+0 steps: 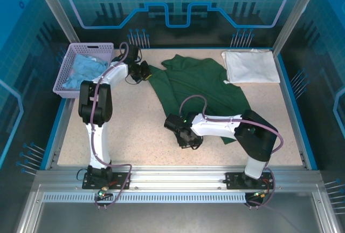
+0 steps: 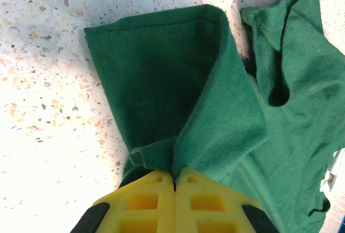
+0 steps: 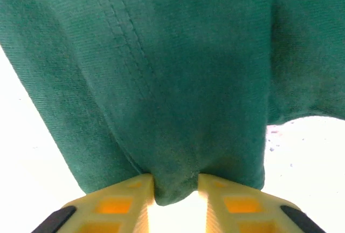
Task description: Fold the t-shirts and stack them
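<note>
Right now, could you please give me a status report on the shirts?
Left gripper shut on green shirt edge. Right gripper parted around a fold, grip unclear. White shirt folded at far corner, nothing blocking.

In the top view the left arm rises from its base at the lower left and bends right at the upper left. The left gripper (image 1: 144,72) (image 2: 175,175) has its jaws pressed together on the green t-shirt (image 1: 202,79) (image 2: 161,82) (image 3: 178,71). The right arm folds at the lower right and reaches left to mid-frame. The right gripper (image 1: 186,136) (image 3: 176,182) has its jaws slightly parted, with cloth between them.
</note>
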`<state>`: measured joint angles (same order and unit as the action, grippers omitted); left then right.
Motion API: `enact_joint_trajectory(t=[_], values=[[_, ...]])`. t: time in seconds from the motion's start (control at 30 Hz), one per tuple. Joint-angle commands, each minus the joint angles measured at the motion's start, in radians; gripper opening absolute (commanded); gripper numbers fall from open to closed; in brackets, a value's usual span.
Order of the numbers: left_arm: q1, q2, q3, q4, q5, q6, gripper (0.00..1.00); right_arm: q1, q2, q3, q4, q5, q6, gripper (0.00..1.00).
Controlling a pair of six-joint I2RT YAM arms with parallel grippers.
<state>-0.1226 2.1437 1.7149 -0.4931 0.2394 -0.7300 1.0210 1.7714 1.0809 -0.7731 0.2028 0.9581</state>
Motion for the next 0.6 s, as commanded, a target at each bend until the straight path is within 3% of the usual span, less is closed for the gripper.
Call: enact_joint_trajectory(t=[0.0,0.33,0.57], values=[[-0.002,-0.042,0.025,-0.022,-0.008,0.015,0.0,0.003,0.023,0.007,-0.005,0.013,-0.004,0.23],[-0.003,-0.044,0.025,-0.024,-0.005,0.018,0.0,-0.002,-0.009,-0.002,0.001,0.011,-0.001,0.07],[0.001,-0.059,0.075,-0.067,0.0,0.035,0.0,-0.019,-0.151,-0.007,-0.008,-0.02,-0.01,0.0]])
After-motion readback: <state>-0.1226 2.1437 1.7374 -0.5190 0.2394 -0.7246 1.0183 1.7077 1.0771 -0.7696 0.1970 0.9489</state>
